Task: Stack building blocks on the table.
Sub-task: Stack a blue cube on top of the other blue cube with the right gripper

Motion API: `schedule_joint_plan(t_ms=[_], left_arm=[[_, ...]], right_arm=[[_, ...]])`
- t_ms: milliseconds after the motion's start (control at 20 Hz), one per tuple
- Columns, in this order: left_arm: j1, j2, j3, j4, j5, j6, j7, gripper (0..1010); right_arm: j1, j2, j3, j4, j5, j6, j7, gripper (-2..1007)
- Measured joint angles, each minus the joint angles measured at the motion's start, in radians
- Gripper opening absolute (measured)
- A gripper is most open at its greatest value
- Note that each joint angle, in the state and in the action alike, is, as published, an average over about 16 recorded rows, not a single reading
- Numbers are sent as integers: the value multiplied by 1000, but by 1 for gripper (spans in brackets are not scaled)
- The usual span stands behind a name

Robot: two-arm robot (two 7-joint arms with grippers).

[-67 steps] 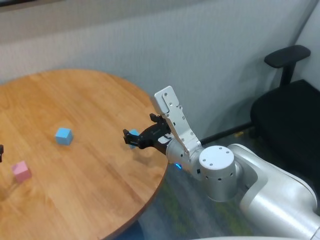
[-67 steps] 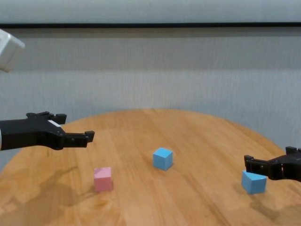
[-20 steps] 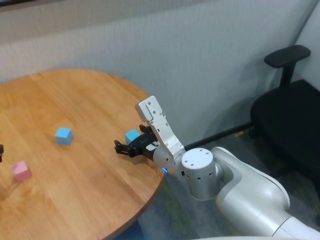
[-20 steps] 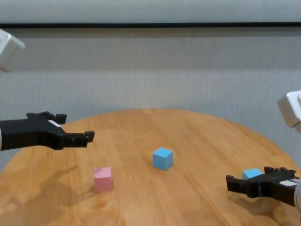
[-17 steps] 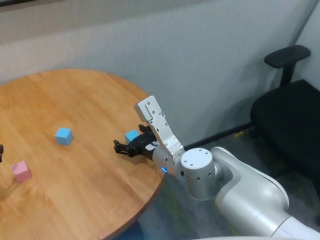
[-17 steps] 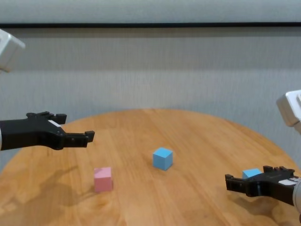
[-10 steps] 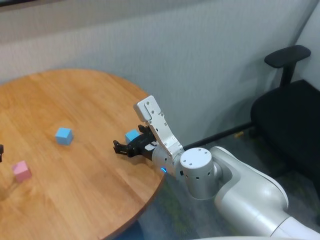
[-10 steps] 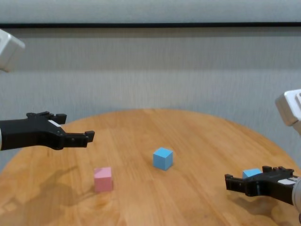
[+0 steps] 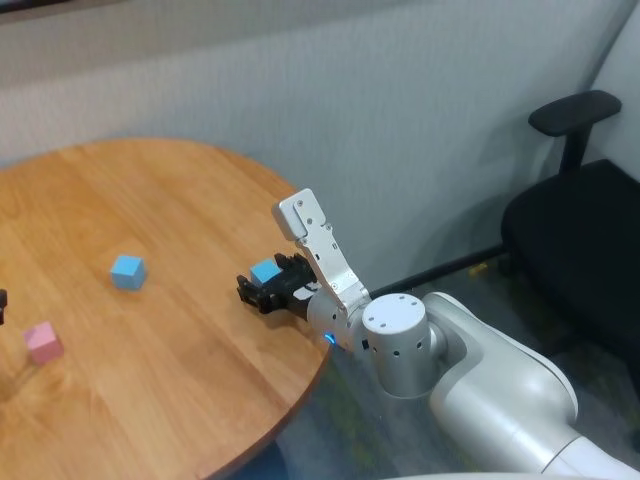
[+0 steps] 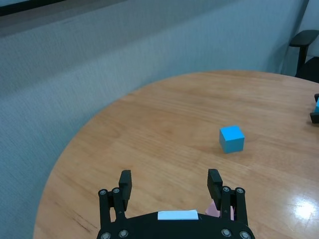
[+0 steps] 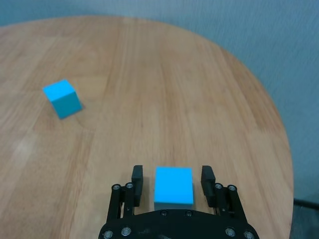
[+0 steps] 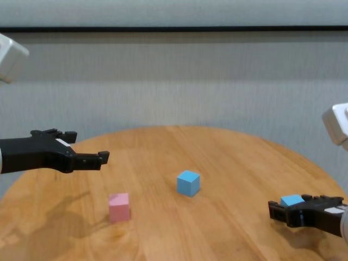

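Note:
My right gripper (image 9: 252,291) is closing low over the wooden table (image 9: 150,200) near its right edge. One light blue block (image 11: 173,186) lies between its fingers with a gap on each side; it also shows in the head view (image 9: 265,271) and the chest view (image 12: 292,200). The second light blue block (image 9: 127,271) stands alone mid-table, also in the chest view (image 12: 188,183). The pink block (image 12: 119,207) sits at the left. My left gripper (image 12: 100,157) hovers open and empty above and just beside the pink block (image 10: 213,209).
A black office chair (image 9: 575,200) stands off the table to the right. A grey wall runs behind the table. The table's rounded edge (image 9: 320,350) lies just under my right forearm.
My right gripper has moved down toward the table and a little sideways, so the blue block now sits between its fingers. The left arm and the other blocks have not moved.

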Motion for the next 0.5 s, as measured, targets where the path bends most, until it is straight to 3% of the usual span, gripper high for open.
schedule_joint_plan(t_ms=[500], left_arm=[[0, 0, 0, 0, 0, 0, 0, 1000]], right_arm=[[-8, -7, 19, -9, -13, 17, 15, 463]])
